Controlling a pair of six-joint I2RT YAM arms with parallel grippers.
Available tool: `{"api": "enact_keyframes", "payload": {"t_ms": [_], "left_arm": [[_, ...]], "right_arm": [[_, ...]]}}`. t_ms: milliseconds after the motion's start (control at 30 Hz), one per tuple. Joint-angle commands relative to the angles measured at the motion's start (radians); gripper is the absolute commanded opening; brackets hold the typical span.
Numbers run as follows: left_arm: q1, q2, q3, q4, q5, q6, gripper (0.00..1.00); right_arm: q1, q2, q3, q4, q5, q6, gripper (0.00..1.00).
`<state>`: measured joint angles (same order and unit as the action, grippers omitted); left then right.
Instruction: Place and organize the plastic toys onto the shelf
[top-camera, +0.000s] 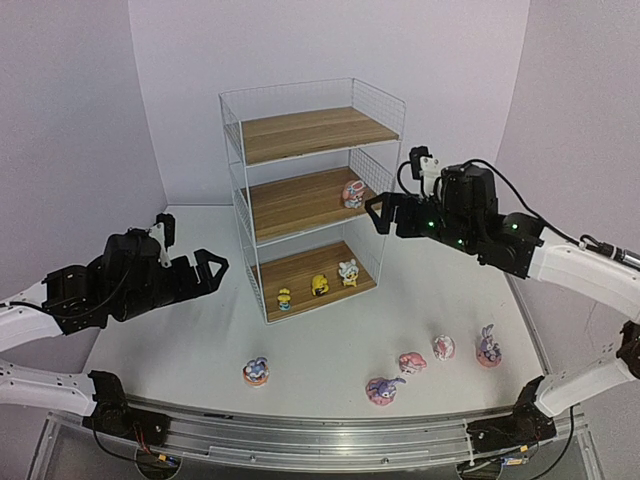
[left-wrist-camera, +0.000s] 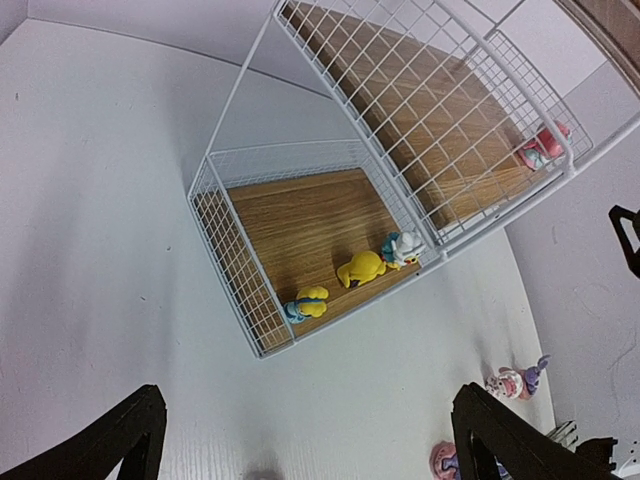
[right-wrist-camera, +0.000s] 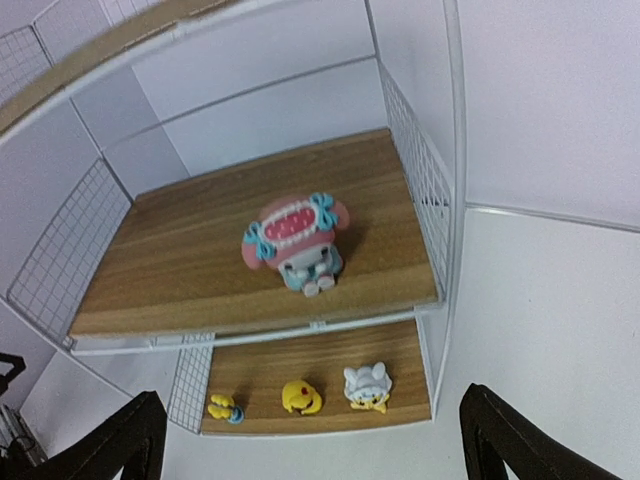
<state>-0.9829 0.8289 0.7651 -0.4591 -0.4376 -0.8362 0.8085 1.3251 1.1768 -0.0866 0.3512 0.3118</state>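
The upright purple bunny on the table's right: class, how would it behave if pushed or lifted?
The purple bunny likely tips if pushed high: tall ears over a small pink base. It looks like moulded plastic, so probably stiff and light. Its rounded shape might slip in a grip, though it shows too small to be sure.

White arm links (top-camera: 580, 266), black wrist housings (top-camera: 465, 210), black cables (top-camera: 530, 205).

1 white wire shelf (top-camera: 310, 133) with 3 wooden boards (top-camera: 290, 205); 9 small toys (top-camera: 255, 371): 3 purple bunnies (top-camera: 488, 347), 3 pink-white figures (top-camera: 353, 193), 3 yellow-white figures (top-camera: 320, 285).
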Motion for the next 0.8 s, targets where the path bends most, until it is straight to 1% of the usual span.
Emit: {"api": "enact_keyframes", "payload": {"t_ms": [0,33,100,200,300,367,467,567,667,767], "left_arm": [[0.001,-0.019,-0.023,0.025,0.013,0.003,1.00],[0.000,-0.023,-0.026,0.027,0.018,0.005,1.00],[0.001,-0.030,-0.031,0.029,0.039,0.017,1.00],[0.001,-0.034,-0.036,0.031,0.066,0.032,1.00],[0.001,-0.023,-0.038,0.035,0.091,0.052,1.00],[0.000,-0.005,-0.035,0.037,0.105,0.055,1.00],[0.001,0.024,-0.035,0.049,0.122,0.057,1.00],[0.001,0.051,-0.036,0.065,0.142,0.058,1.00],[0.001,0.061,-0.040,0.074,0.157,0.061,1.00],[0.001,0.058,-0.045,0.075,0.165,0.061,1.00]], "right_arm": [[0.006,-0.124,-0.101,-0.121,-0.127,0.019,0.98],[0.005,-0.156,-0.130,-0.158,-0.138,0.036,0.98],[0.005,-0.215,-0.178,-0.259,-0.100,0.107,0.98],[0.004,-0.289,-0.222,-0.477,-0.009,0.250,0.98],[0.004,-0.321,-0.267,-0.621,0.007,0.396,0.98],[0.004,-0.311,-0.280,-0.694,0.015,0.487,0.97],[0.000,-0.258,-0.300,-0.717,0.025,0.572,0.96],[-0.024,-0.154,-0.301,-0.724,0.034,0.644,0.96],[-0.041,-0.044,-0.291,-0.723,0.048,0.639,0.96],[-0.080,0.040,-0.300,-0.719,0.030,0.633,0.95]]}}
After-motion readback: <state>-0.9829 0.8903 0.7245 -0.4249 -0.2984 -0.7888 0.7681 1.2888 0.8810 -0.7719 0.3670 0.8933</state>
